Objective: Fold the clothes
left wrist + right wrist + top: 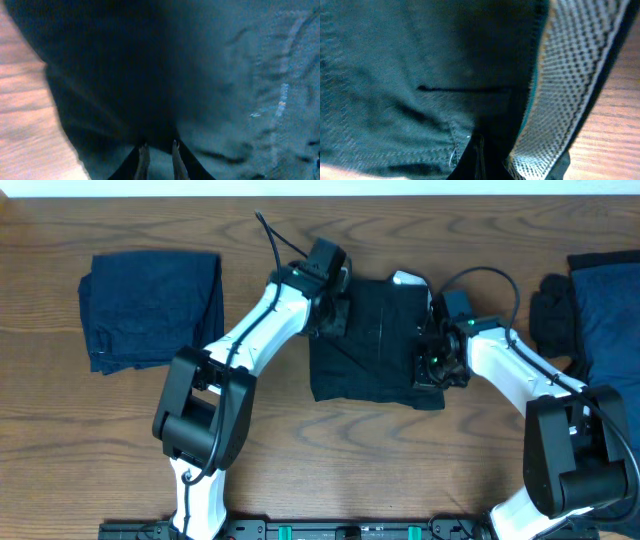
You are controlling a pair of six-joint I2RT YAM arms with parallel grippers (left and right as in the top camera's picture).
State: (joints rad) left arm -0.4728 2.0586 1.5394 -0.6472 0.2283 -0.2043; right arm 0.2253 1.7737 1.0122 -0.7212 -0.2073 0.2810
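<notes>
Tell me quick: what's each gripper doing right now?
Left gripper: part open, over the black shorts.
Right gripper: shut beside the waistband strip; whether it grips cannot be told.

Bright and even from above in the overhead view, sharp throughout, with only faint soft shadows on the wooden table [350, 470] and little detail left in the black shorts [370, 340]. Dim, bluish and smeared with blur in the left wrist view, darkest just ahead of the left gripper [159, 161], with washed-out pale wood beside it. Clearer in the right wrist view: crisp stitching ahead of the right gripper [477, 150], well-lit mesh waistband strip [560, 85] beside it.
</notes>
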